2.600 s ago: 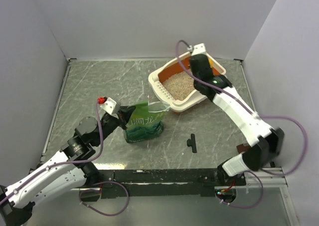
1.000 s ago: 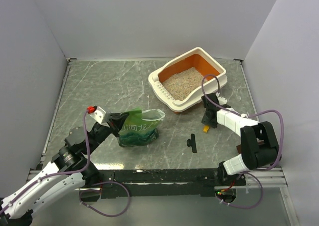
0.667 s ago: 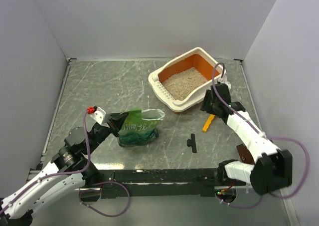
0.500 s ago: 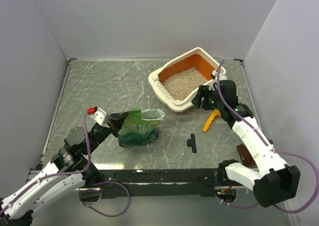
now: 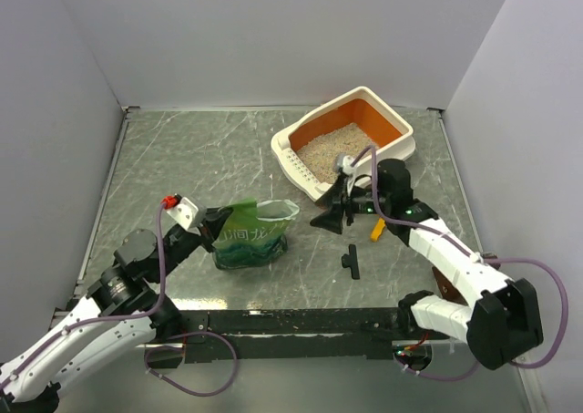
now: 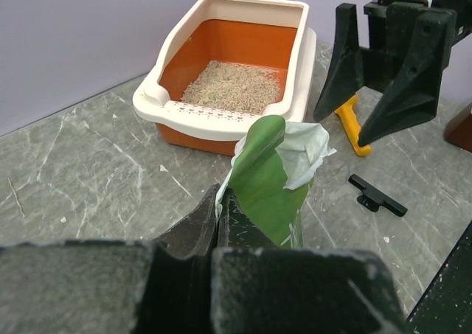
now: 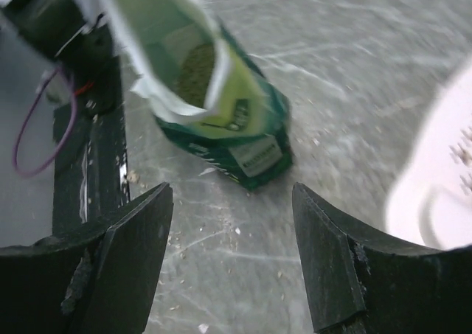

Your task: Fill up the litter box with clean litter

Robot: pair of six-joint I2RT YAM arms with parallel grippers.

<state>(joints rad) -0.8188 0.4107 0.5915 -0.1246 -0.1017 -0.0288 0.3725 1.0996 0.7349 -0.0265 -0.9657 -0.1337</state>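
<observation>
**Jaws: left pinching the bag, right spread and empty**

The left gripper point(image 5: 215, 227) is clenched on the top edge of the green bag point(image 5: 251, 240). The right gripper point(image 5: 330, 214) hangs released near the bag's open mouth. It would do best to take the opposite lip, so the bag lifts evenly. The litter box point(image 5: 366, 94), partly filled with clean litter point(image 5: 328, 154), sits near the desk's far right corner. Its long axis runs diagonally, with the slotted end towards the bag.
</observation>
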